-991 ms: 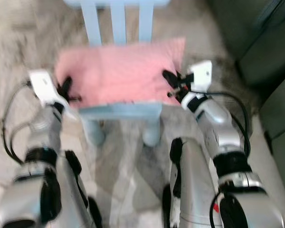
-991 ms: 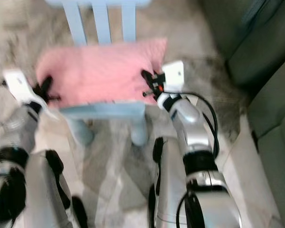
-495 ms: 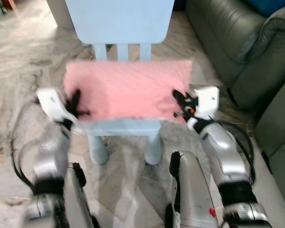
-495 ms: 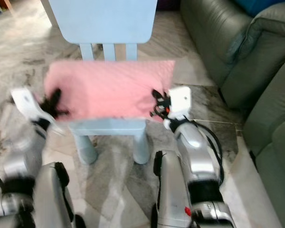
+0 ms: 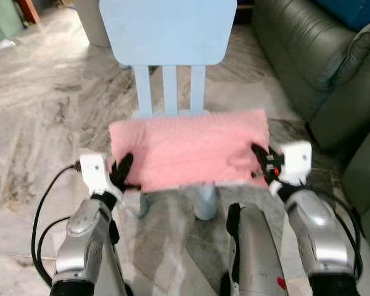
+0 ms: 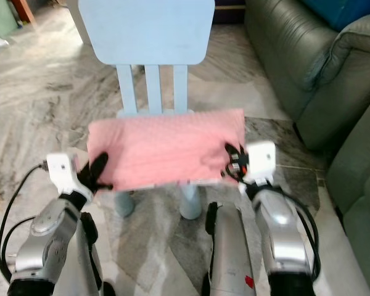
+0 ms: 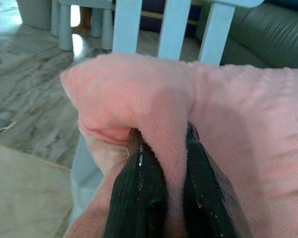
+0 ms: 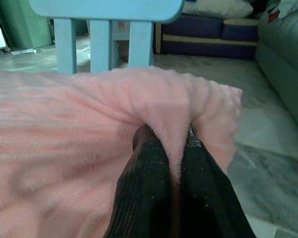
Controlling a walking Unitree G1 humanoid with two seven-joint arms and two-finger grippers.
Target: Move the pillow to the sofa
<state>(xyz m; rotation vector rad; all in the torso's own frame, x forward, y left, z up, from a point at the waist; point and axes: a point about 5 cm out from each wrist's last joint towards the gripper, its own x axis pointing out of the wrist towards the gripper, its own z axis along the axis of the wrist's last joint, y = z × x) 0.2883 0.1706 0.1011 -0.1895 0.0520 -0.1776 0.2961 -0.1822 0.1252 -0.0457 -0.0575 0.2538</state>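
Pillow point(image 5: 188, 148) lies crosswise; left tool point(image 5: 122, 174), right tool point(image 5: 261, 161) pinch its ends.

Even, soft daylight fills the room. The pink pillow point(image 5: 188, 148) looks slightly motion-blurred in the head views. Pale glare gleams on the marble floor point(image 7: 35, 84) by the left wrist

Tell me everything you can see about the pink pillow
The pink pillow is a soft, fuzzy rectangle, lying flat and wide over the seat of the light blue chair. The left gripper pinches a fold at one end, the right gripper at the other, bunching the fabric.
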